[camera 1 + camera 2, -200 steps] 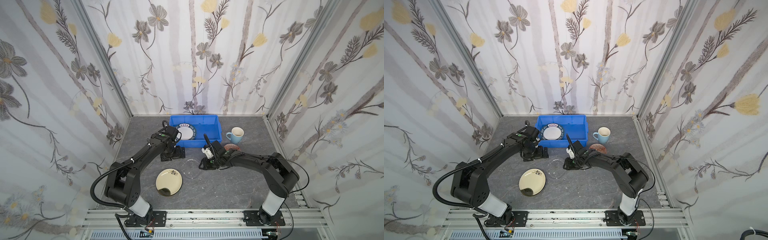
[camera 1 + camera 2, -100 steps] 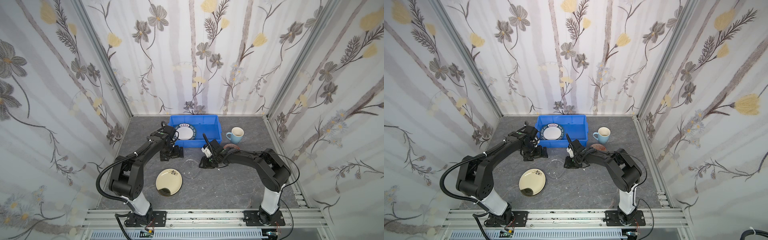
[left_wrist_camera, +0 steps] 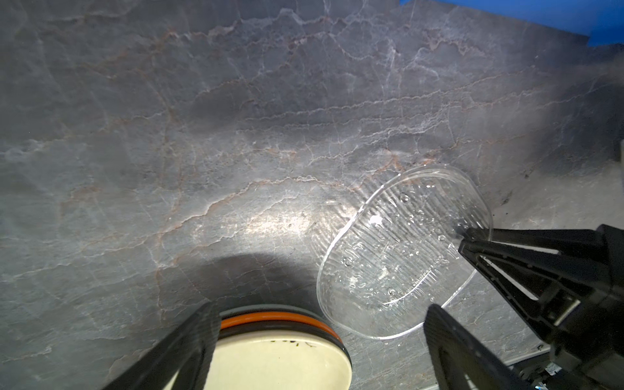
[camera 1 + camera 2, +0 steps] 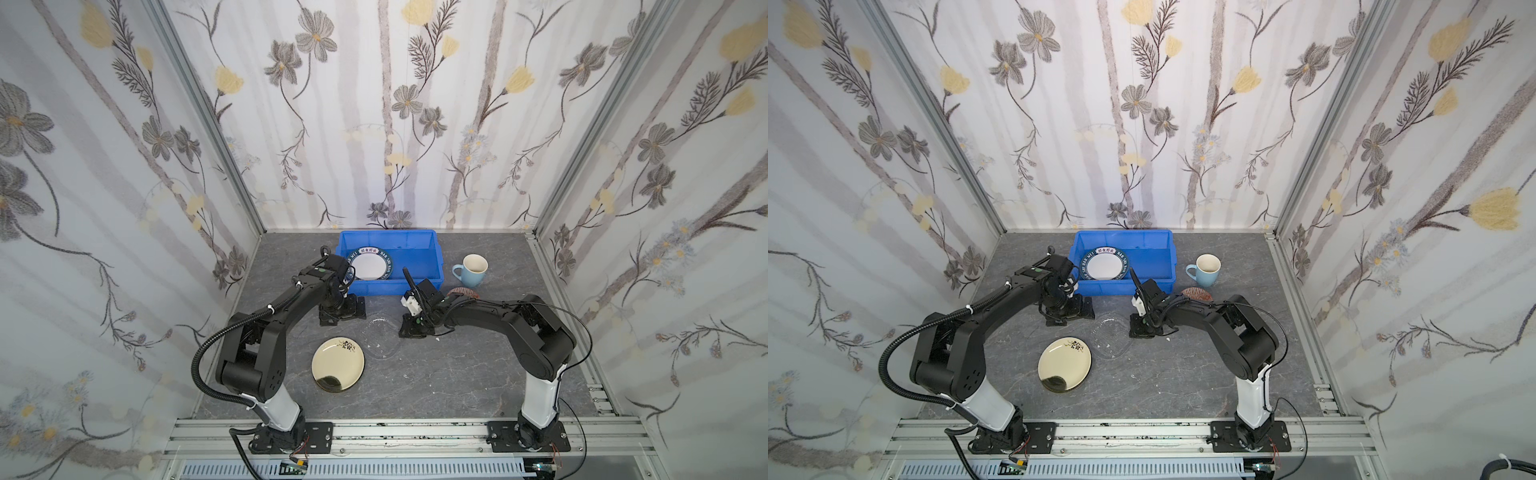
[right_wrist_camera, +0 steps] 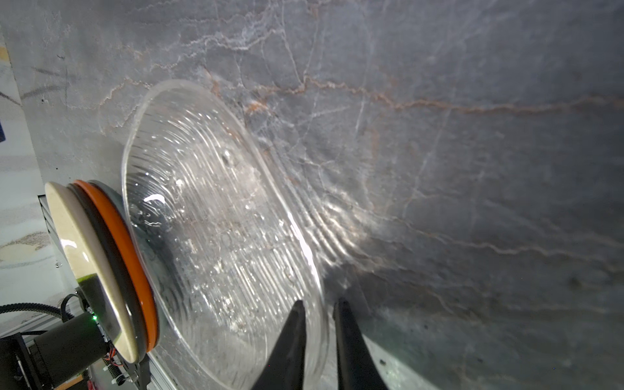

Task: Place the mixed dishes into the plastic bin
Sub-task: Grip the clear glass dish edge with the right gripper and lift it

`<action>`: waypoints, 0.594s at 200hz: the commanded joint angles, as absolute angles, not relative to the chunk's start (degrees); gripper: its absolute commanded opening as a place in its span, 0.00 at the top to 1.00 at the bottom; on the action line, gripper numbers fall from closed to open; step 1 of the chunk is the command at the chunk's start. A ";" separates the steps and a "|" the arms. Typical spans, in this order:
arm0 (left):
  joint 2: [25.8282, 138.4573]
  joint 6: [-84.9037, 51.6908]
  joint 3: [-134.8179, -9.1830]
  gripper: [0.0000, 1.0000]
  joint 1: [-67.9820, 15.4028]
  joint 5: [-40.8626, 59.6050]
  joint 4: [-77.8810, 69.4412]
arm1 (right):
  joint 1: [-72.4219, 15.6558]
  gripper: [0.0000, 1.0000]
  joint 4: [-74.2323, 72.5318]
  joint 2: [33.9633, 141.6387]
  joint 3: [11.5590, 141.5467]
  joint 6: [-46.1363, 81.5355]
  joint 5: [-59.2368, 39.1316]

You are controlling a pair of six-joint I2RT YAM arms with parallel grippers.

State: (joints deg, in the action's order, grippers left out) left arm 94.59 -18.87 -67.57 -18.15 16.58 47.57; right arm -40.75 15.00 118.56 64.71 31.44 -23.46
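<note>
1. The left gripper [image 4: 341, 311] hangs empty, fingers spread wide, just before the blue plastic bin [image 4: 386, 287]; a plate carried across could clip it.
2. The cream sprig plate [image 4: 338, 364] tops an orange-rimmed stack just beside the clear glass plate [image 4: 380, 338]; lifting the glass could nudge that stack.
3. The right gripper [image 4: 409, 330] is closing around the glass plate's rim on the table. That thin, slick edge could slip or swing.
4. The bin holds only the teal-rimmed plate [image 4: 370, 264], at its left side.
5. The pale blue mug [image 4: 471, 270] stands upright right of the bin, apparently empty; the small bowl [image 4: 463, 292] is mostly hidden.
</note>
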 commanded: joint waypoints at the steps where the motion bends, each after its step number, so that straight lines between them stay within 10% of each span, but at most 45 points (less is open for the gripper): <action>1: 93.54 -18.72 -66.91 0.03 -18.13 16.88 46.86 | -40.78 0.86 15.20 118.45 65.13 30.94 -21.73; 119: 92.68 -16.53 -73.01 0.02 -14.63 16.27 50.26 | -37.91 0.96 21.11 112.87 70.07 30.14 -22.19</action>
